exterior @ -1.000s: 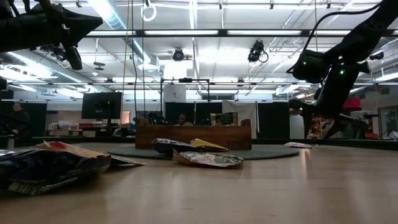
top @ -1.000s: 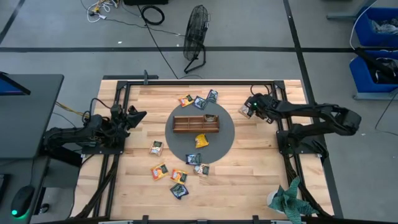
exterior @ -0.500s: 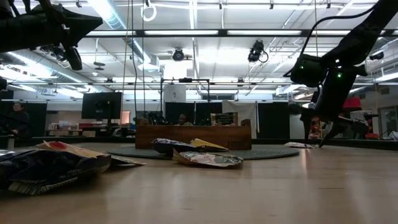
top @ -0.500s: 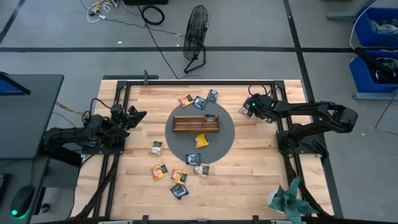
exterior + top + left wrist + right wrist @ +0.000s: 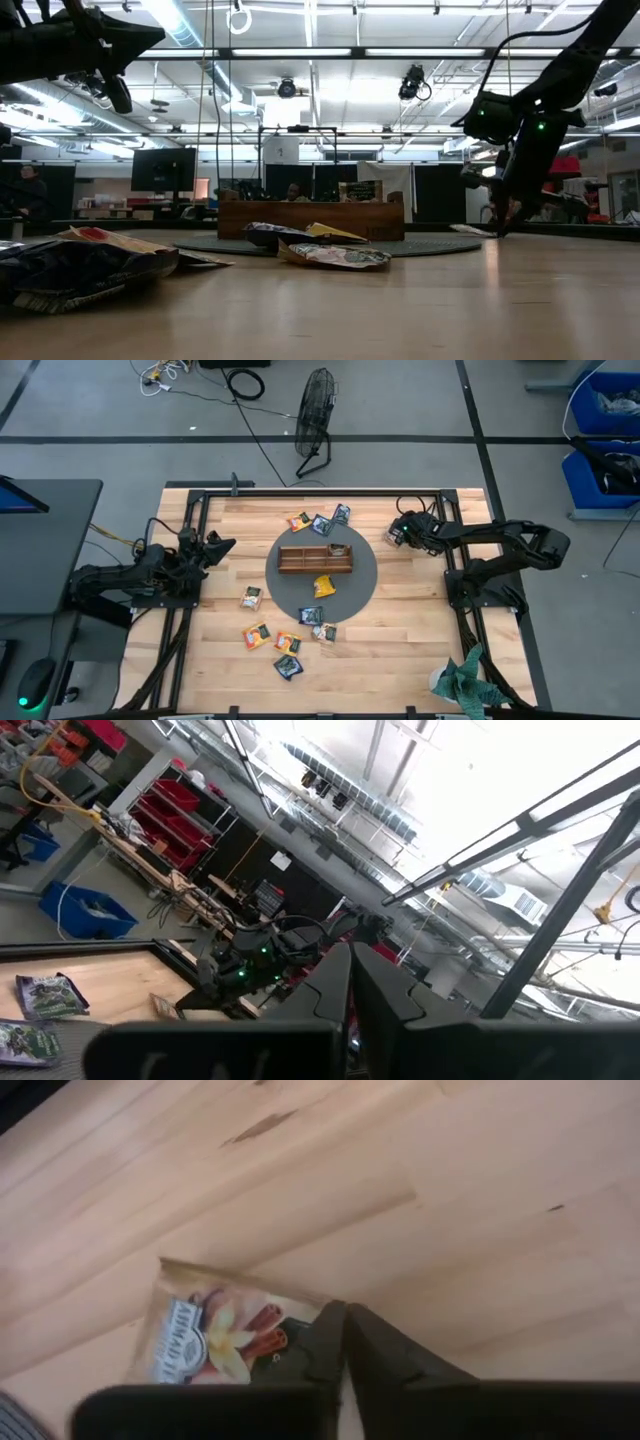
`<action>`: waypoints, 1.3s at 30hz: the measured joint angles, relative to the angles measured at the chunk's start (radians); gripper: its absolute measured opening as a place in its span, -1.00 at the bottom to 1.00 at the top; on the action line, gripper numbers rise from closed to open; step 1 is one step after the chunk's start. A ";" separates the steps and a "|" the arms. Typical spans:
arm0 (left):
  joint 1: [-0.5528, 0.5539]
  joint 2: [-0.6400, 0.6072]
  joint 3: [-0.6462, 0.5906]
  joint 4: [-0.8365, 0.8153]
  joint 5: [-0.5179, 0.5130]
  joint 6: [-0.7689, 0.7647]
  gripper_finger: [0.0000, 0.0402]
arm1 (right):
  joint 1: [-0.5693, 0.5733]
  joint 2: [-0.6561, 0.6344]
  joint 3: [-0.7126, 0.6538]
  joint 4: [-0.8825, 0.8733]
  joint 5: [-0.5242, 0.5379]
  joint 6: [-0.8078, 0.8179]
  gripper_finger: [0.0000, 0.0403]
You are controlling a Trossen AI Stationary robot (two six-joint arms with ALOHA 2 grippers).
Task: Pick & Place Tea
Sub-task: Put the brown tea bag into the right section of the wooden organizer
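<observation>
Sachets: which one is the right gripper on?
The lone pale sachet right of the grey mat; the right gripper is shut on its edge. All others lie elsewhere.

Two dark jointed arms, green lights glowing on one.

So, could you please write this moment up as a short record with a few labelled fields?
Right gripper: down at the table's far right side, fingers closed together on the edge of a vanilla-print tea sachet
Left gripper: raised at the table's left edge, shut, holding nothing
Wooden tray: on the round grey mat
Yellow sachet: on the mat, in front of the tray
Other sachets: loose on the wooden table
</observation>
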 joint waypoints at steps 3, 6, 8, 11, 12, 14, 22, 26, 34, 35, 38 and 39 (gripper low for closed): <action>0.000 0.000 0.000 0.000 0.000 0.001 -0.91 | 0.000 0.001 0.000 0.011 -0.009 -0.034 -0.97; 0.000 0.000 0.000 0.000 0.000 0.001 -0.91 | 0.001 0.001 0.000 0.021 -0.022 -0.059 -0.98; 0.000 0.000 0.000 0.000 0.000 0.001 -0.91 | 0.002 -0.009 -0.001 0.024 -0.043 -0.078 -0.99; 0.000 0.000 0.000 0.000 0.000 0.002 -0.91 | 0.018 -0.044 -0.001 0.007 -0.071 -0.079 -0.99; 0.000 0.000 0.000 0.000 0.000 0.002 -0.91 | 0.025 -0.060 -0.002 -0.004 -0.084 -0.077 -0.99; 0.000 0.000 0.000 0.000 0.000 0.002 -0.91 | 0.044 -0.094 -0.006 -0.026 -0.110 -0.078 -0.99; 0.000 0.000 0.000 0.000 0.000 0.003 -0.91 | 0.128 -0.184 -0.005 -0.091 -0.081 -0.073 -1.00; 0.000 0.000 0.000 0.002 0.000 -0.001 -0.91 | 0.184 -0.224 -0.004 -0.084 -0.064 -0.065 -1.00; 0.002 0.000 0.000 0.005 0.003 -0.101 -0.91 | 0.283 -0.247 0.083 -0.183 -0.032 -0.107 -1.00; 0.002 0.000 0.000 0.005 0.006 -0.117 -0.91 | 0.293 -0.247 0.099 -0.196 -0.030 -0.116 -1.00; 0.002 0.000 0.000 0.000 0.009 -0.158 -0.91 | 0.322 -0.247 0.149 -0.238 -0.029 -0.159 -1.00; 0.002 0.000 0.000 -0.001 0.009 -0.167 -0.91 | 0.332 -0.247 0.168 -0.251 -0.029 -0.174 -1.00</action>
